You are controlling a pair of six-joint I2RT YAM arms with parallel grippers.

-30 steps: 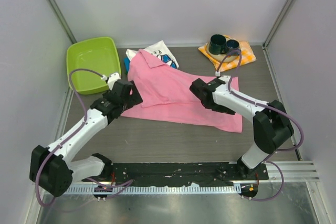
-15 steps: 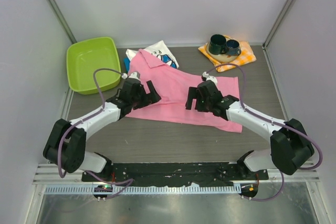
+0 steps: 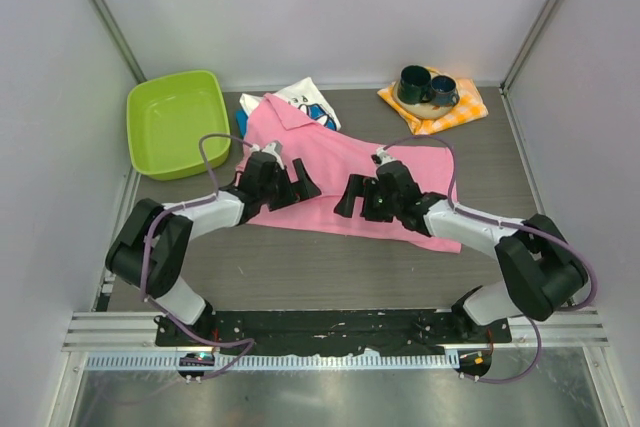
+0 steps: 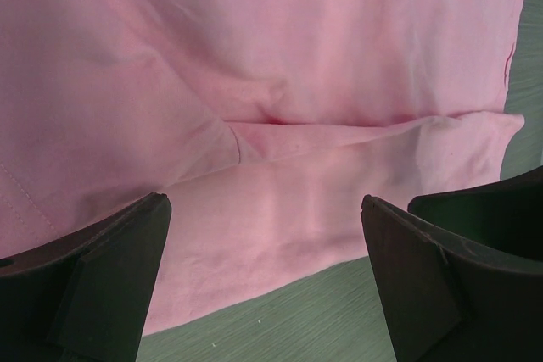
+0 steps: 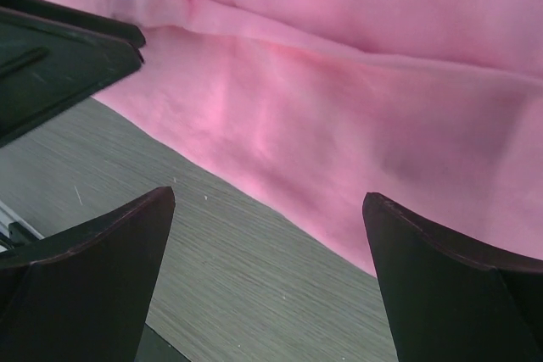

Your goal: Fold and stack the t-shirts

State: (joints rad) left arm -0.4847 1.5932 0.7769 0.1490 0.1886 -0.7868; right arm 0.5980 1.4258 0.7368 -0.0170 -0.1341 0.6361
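The bright pink t-shirt (image 3: 330,162) lies spread and partly folded across the middle of the table. Its near hem fills the left wrist view (image 4: 280,125) and the right wrist view (image 5: 356,82). My left gripper (image 3: 300,187) is open and empty, low over the shirt's near left part. My right gripper (image 3: 352,202) is open and empty, low over the near hem, facing the left one. The white daisy-print shirt (image 3: 305,100) and a blue one (image 3: 241,121) lie behind the pink shirt, mostly covered by it.
A lime green tub (image 3: 178,122) stands at the back left. Two dark mugs (image 3: 425,87) sit on the orange-and-white checked cloth (image 3: 448,112) at the back right. Grey walls close in on three sides.
Both arms have swung inward and lower. The two grippers have come closer together over the pink shirt's near edge. The shirt has not visibly moved.
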